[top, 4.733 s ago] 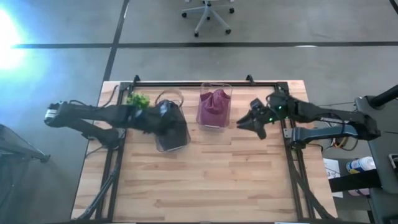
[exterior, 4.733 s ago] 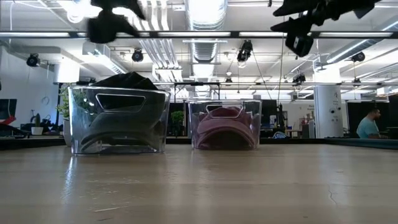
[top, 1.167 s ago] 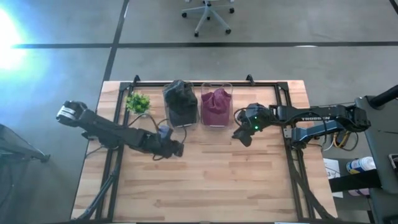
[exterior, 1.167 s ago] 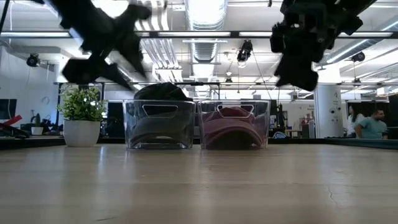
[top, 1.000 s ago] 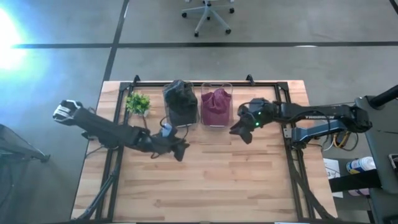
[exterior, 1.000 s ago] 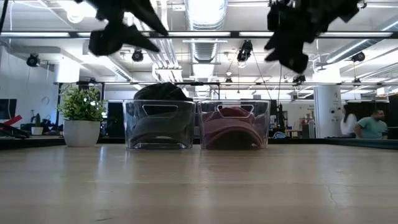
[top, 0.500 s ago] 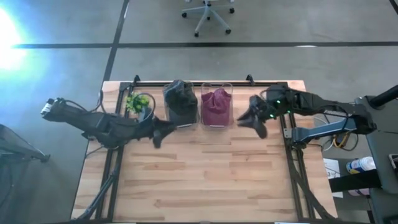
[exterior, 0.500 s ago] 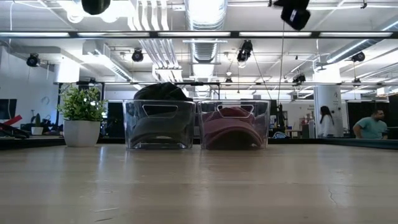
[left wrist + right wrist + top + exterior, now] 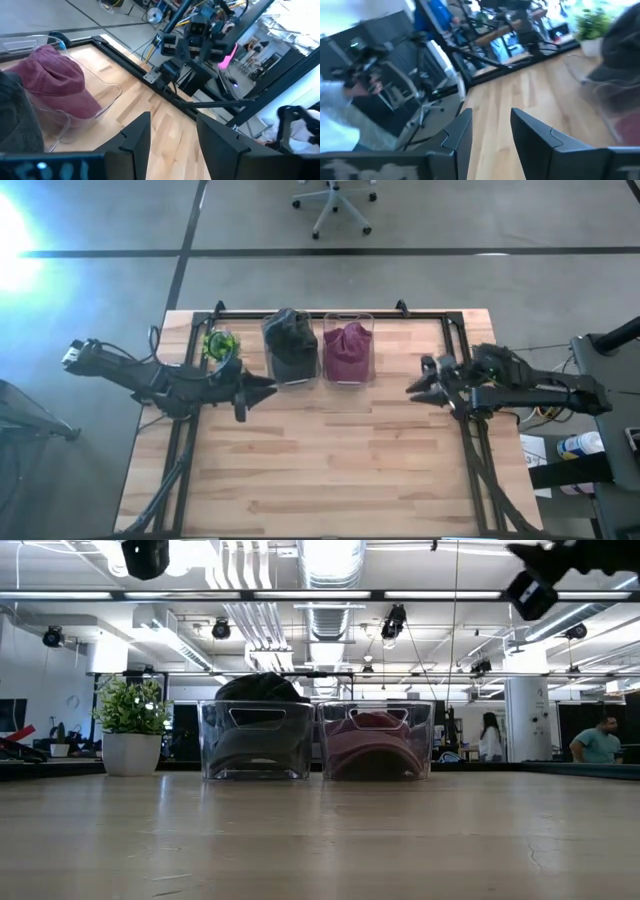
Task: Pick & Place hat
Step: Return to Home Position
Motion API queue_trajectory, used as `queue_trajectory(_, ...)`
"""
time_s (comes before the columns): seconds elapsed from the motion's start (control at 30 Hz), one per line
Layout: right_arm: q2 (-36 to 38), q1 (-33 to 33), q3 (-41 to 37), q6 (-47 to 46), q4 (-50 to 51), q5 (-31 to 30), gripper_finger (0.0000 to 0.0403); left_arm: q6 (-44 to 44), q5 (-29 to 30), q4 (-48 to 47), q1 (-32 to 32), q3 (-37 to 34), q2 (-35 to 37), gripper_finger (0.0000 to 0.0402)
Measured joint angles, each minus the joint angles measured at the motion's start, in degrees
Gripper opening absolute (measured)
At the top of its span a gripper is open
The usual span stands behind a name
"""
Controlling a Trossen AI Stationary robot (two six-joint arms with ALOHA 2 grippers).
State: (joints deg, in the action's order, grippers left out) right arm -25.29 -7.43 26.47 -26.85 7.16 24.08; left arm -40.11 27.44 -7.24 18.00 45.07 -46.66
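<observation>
A black hat (image 9: 289, 332) sits in a clear bin (image 9: 254, 740). A maroon hat (image 9: 347, 342) sits in a second clear bin (image 9: 376, 739) right beside it, near the table's far edge. Both bins stand on their bases on the wood. My left gripper (image 9: 258, 391) hovers open and empty, just left of and nearer than the black hat's bin. In the left wrist view its fingers (image 9: 136, 137) point past the maroon hat (image 9: 56, 82). My right gripper (image 9: 419, 385) is open and empty, off to the right of the maroon hat's bin, high above the table (image 9: 530, 592).
A small potted plant (image 9: 219, 342) stands left of the black hat's bin, close to my left arm. A black frame rail (image 9: 330, 314) runs along the table's far edge and down both sides. The near half of the wooden table (image 9: 330, 470) is bare. People stand far behind (image 9: 600, 740).
My left gripper has risen and shifted a little to the left, beside the black hat's bin. My right gripper has pulled away from the maroon hat's bin toward the table's right edge. The black hat's bin has moved to the far edge and now stands straight beside the maroon hat's bin.
</observation>
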Motion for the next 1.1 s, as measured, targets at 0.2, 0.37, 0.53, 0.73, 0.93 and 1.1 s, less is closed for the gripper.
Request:
queue_trajectory(0.2,12.37,0.05,-8.46,2.58,-0.01,0.07,0.0129,1.95,-0.15,5.55,0.0,-5.29,3.23,0.0153)
queue_trajectory(0.37,20.41,0.04,-14.12,1.56,-0.31,0.13,0.0123,5.7,0.1,12.19,-0.02,-9.92,4.9,0.0153)
queue_trajectory(0.53,25.32,0.07,-17.75,-0.48,0.64,0.01,0.0121,1.61,5.21,12.79,-0.03,-13.32,6.21,0.0153)
queue_trajectory(0.73,23.72,0.08,-20.41,-4.53,1.14,0.01,0.0126,-6.46,6.46,14.13,-0.02,-15.83,6.29,0.0153)
queue_trajectory(0.93,21.42,0.32,-22.42,-4.71,0.63,-0.23,0.013,0.75,6.53,19.55,-0.1,-16.13,6.09,0.0153)
queue_trajectory(1.1,24.17,6.35,-22.48,-4.72,0.78,-1.43,0.0125,1.26,6.6,19.79,-0.11,-15.39,6.52,0.0153)
